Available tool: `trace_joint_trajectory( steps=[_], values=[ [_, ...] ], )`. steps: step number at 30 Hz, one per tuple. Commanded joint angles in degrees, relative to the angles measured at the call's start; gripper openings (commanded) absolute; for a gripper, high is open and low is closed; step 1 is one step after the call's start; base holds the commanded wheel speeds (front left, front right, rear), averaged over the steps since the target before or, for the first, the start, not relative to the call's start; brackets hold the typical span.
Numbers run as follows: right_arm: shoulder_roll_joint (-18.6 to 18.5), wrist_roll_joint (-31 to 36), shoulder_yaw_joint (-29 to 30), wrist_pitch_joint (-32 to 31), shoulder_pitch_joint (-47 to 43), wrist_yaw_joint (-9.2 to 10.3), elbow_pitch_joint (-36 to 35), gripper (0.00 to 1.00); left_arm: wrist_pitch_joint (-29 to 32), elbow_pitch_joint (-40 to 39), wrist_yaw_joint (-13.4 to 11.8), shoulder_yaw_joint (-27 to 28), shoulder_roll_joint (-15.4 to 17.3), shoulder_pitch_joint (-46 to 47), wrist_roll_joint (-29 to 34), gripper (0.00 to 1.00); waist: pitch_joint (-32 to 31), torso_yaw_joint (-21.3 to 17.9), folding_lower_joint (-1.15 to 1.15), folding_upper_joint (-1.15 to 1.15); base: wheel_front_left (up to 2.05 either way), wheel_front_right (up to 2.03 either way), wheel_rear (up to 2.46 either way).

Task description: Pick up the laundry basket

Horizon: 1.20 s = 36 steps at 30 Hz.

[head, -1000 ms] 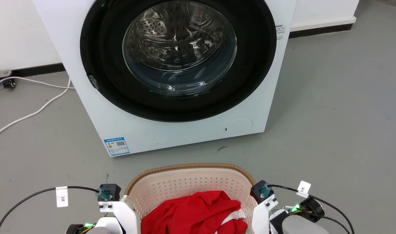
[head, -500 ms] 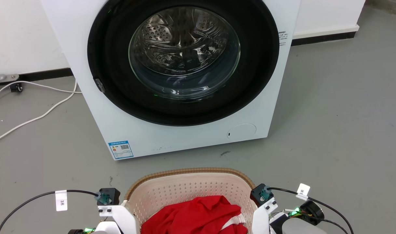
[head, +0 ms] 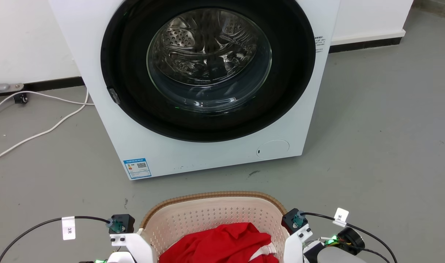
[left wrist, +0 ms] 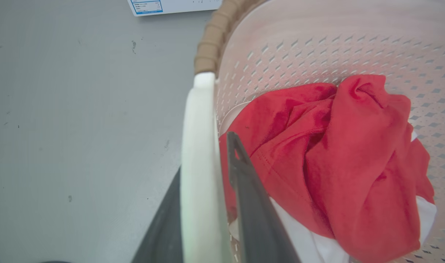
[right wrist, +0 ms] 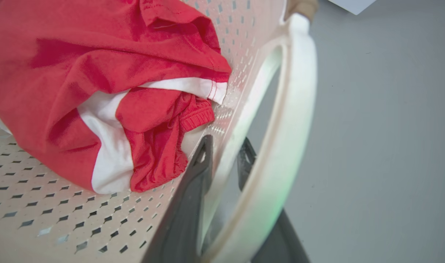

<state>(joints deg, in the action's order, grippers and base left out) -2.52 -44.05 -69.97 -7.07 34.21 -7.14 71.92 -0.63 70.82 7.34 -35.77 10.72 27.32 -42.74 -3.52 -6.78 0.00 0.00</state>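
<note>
The laundry basket [head: 215,195] is at the bottom centre of the head view, cream-pink with perforated walls and a brown rim. A red and white garment [head: 222,241] lies in it. In the left wrist view my left gripper [left wrist: 206,153] is shut on the white side handle [left wrist: 199,146], one finger inside the basket [left wrist: 317,47] and one outside. In the right wrist view my right gripper [right wrist: 225,146] is shut on the other white handle [right wrist: 295,109]. I cannot tell whether the basket is off the floor.
A white washing machine [head: 207,160] with a round glass door [head: 209,58] stands just beyond the basket. White cables [head: 43,128] run over the grey floor at the left. Open floor [head: 383,128] lies to the right.
The whole head picture has shifted down and to the right, so the camera moved. Basket and both wrists sit slightly lower in it. Both grips look the same.
</note>
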Motion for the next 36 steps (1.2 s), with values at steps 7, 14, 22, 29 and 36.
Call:
trace_joint_trajectory(
  steps=[7,14,22,29,36],
  values=[
    [-0.7,-0.6,-1.5,0.3,0.1,-0.56,0.7,0.00,0.1,0.6,0.2,-1.5,1.4,0.6,-1.6,0.00,0.0,0.4,0.00,0.00,0.00,0.00,0.00],
    [-0.7,-1.0,-2.0,0.4,0.2,-0.56,0.9,0.00,-0.4,0.8,0.2,-2.4,1.3,1.0,-2.5,0.00,0.0,0.7,0.00,0.00,0.00,0.00,0.00],
    [-0.7,-1.2,-2.6,0.4,0.4,-0.56,1.0,0.00,-0.8,1.1,0.2,-3.5,1.4,1.0,-3.8,0.00,0.1,0.9,0.00,0.00,0.00,0.00,0.00],
    [-0.7,-1.3,-2.9,0.7,0.7,-0.56,1.1,0.00,-1.3,1.3,0.2,-4.2,1.5,1.2,-4.8,0.00,0.3,0.9,0.00,0.00,0.00,0.00,0.00],
    [-0.7,-1.6,-3.1,0.7,0.7,-0.56,1.1,0.00,-1.7,1.6,0.2,-5.0,1.5,1.7,-5.7,0.00,0.6,0.9,0.00,0.00,0.00,0.00,0.00]
  ],
)
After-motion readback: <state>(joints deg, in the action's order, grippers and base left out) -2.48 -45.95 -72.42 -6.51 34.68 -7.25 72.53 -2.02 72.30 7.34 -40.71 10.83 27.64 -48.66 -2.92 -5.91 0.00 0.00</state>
